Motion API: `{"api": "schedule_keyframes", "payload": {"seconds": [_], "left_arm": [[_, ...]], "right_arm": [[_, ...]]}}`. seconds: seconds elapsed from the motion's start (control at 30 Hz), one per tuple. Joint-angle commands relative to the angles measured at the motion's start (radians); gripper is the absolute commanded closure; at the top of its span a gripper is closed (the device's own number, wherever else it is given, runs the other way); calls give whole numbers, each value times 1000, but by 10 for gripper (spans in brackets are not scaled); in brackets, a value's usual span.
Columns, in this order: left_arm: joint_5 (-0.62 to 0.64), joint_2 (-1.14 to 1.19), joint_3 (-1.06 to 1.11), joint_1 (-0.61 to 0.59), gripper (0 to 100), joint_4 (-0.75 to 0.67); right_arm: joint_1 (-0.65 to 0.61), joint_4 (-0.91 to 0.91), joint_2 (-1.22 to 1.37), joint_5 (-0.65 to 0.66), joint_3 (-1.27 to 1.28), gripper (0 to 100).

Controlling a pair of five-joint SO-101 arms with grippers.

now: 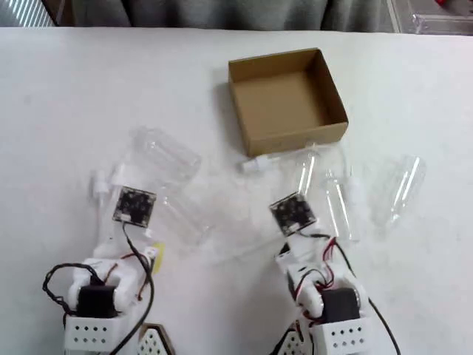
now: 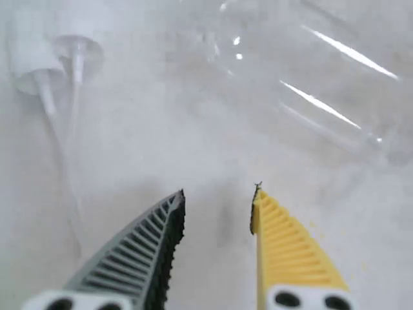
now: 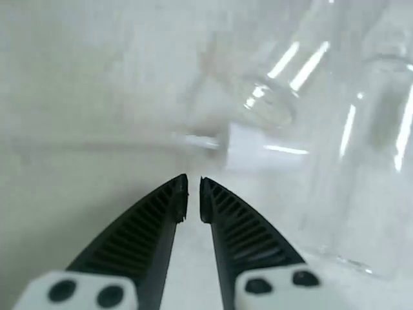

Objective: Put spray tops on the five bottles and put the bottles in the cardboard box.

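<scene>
Clear bottles lie loose on the table, in front of the cardboard box.
Left gripper: fingers apart over the tabletop, near a spray top. Right gripper: fingers closed almost tip to tip, gripping nothing, near a second spray top.

High view overhead, wrist views low, close, sharing its bottles

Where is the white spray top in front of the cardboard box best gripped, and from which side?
Probably at its thick white head, from above: the spray top lies flat beside the cardboard box, and its tube looks too thin.
</scene>
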Motion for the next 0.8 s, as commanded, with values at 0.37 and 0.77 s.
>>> {"api": "schedule_keyframes", "payload": {"seconds": [0.37,0.77], "left_arm": [[273,-2,-376,166,827,-152],[450,562,-601,213,823,-252]], "right_arm": [[119,53,-13,5,6,974],[133,51,-13,5,6,978]]}}
